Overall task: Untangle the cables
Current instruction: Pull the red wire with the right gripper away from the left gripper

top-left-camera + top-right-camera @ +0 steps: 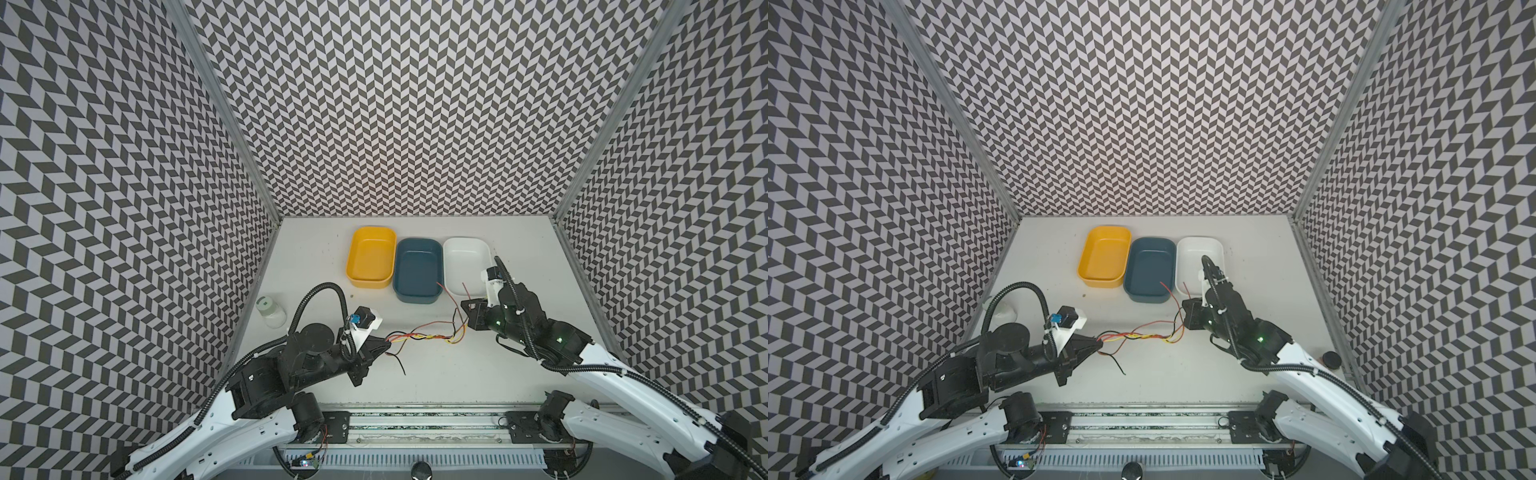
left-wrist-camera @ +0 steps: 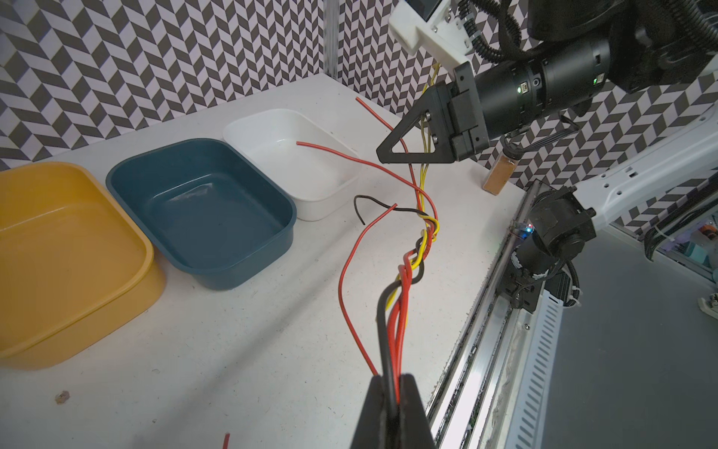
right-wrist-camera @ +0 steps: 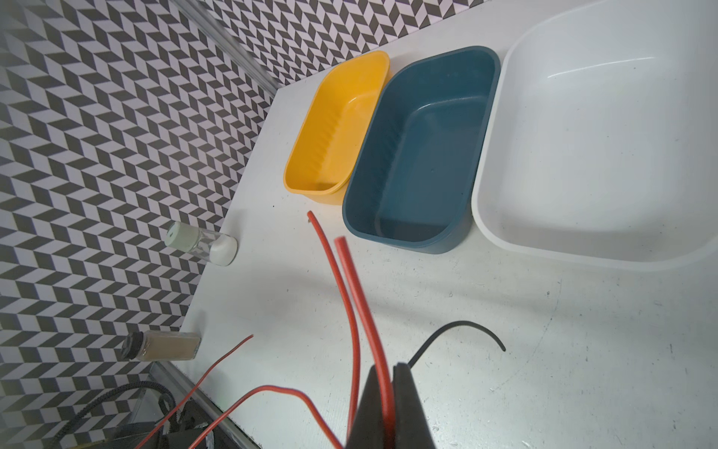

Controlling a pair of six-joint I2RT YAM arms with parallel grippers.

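Left gripper (image 2: 392,400) is clamped shut on one end of the cables (image 2: 412,268); black, red and yellow strands are seen pinched between its jaws from the left wrist. Right gripper (image 3: 390,375) is closed on a thick red strand at the other end. Whether the yellow strands running up behind it are also pinched cannot be told. The cables are strung mid-table from 9 to 3 o'clock between the two grippers, with the twist in the middle. Both ends are probably pinned so that the twist is kept taut and its crossings can be worked apart. Two loose red tips point toward 12 o'clock and appear over the near rims of the blue tray (image 1: 417,297) and white tray (image 1: 465,257). A black tail droops toward 6 o'clock beside the left gripper. The yellow tray (image 1: 368,282) sits with the other two in a row at 12 o'clock, all apparently empty, likely kept as drop-offs. A lidded jar (image 1: 271,311) is parked at 9 o'clock, clear of the work. In both top views the left jaws show beyond the wrist body, but the crossings are too fine to trace. No brown or whitish strand can be made out. A brown-powder bottle (image 3: 163,346) at about 8 o'clock is caught only from the right wrist.
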